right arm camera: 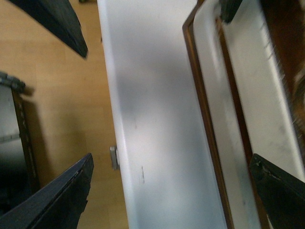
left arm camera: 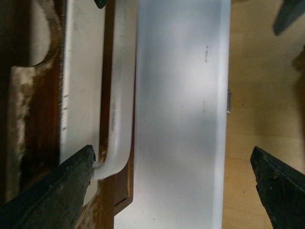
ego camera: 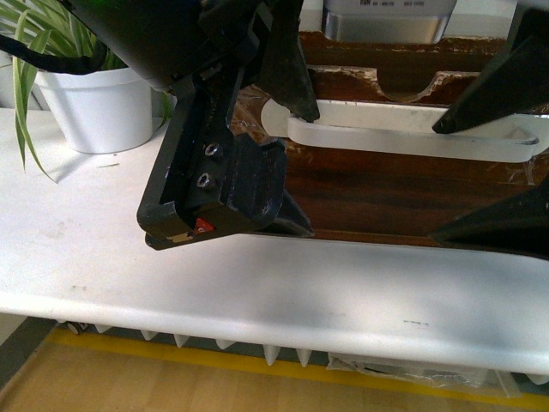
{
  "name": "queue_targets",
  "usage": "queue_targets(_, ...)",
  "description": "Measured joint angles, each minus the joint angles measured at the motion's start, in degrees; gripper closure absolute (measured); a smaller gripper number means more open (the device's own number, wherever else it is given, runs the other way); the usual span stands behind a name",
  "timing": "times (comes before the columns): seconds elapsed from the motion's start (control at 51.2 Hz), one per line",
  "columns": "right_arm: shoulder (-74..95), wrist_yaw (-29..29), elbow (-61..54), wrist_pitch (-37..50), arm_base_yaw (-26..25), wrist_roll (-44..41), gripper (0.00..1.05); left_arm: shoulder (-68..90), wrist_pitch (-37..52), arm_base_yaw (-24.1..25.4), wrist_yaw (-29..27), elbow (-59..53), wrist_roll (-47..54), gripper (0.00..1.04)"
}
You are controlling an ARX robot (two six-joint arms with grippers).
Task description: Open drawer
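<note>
The left tool [ego camera: 302, 167] and right tool [ego camera: 437, 180] hang, both spread apart, before the drawer [ego camera: 377, 193] at the surface's [ego camera: 257, 283] far edge, one near each end of its handle [ego camera: 403, 136].

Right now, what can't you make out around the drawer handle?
- Front view: the handle's left end, partly hidden behind the left arm.
- Front view: the grey object above the drawer, cut off by the top edge.
- Right wrist view: the handle's surface, blurred.

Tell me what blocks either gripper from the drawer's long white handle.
Nothing visible does. Both the left gripper and right gripper hang open right at the long white plastic handle of the dark brown wooden drawer.
</note>
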Motion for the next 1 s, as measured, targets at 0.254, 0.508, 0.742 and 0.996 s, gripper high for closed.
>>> queue_targets(0.254,-11.10,-6.91,-6.78,10.29,-4.20,8.24,0.09,-9.68,14.29,1.86,0.17,-8.09,-7.74,0.06)
queue_targets(0.508,-23.08,-5.81,-20.06,28.37,-12.11,22.32,0.09,-20.46,39.06,6.93,-9.20,-21.66,-20.11,0.06)
queue_targets(0.742,-32.24,-2.21,-30.95,37.94,-18.64,35.39,0.09,-32.33,52.13,13.51,-20.85,-35.69,-34.58,0.06)
queue_targets(0.996,-43.89,5.03,-43.58,41.83,-25.11,49.24,0.09,-51.30,52.59,18.84,-32.65,-55.71,-54.07,0.06)
